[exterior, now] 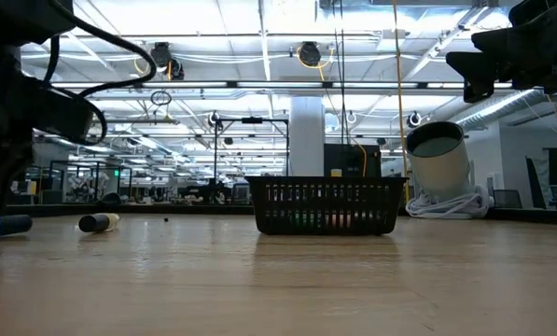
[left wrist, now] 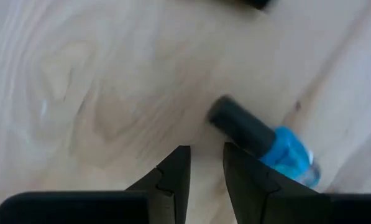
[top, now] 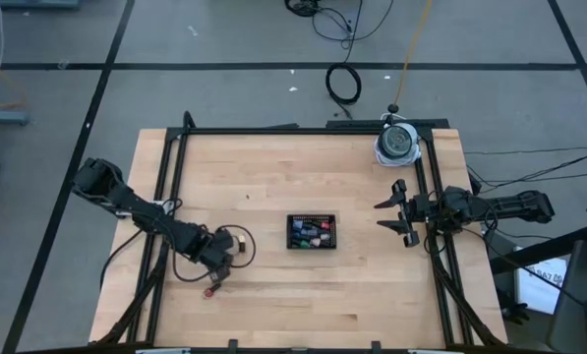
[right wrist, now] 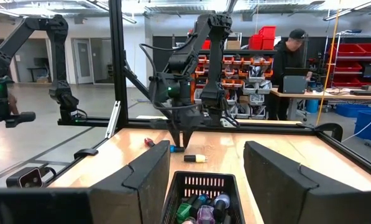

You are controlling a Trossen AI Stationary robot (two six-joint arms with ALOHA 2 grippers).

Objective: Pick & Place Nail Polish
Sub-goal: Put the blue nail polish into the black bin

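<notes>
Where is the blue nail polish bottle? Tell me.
The blue nail polish bottle lies on its side on the table's left part, just beside the left gripper, left of the black mesh tray.

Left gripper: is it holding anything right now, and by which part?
Nothing held. The left gripper hangs just above the table with a narrow empty gap between its fingers; the blue nail polish bottle lies beside them, ungripped.

A black mesh tray [top: 312, 232] sits near the middle of the wooden table [top: 303, 167], filled with nail polish bottles [top: 310, 233]. At its nine o'clock the left gripper [top: 226, 258] reaches down beside a pale bottle [top: 242, 243]; a red bottle [top: 212, 288] lies at its seven o'clock. At three o'clock the right gripper [top: 392, 214] hovers, fingers spread. A white spool [top: 398, 143] stands at one o'clock.
</notes>
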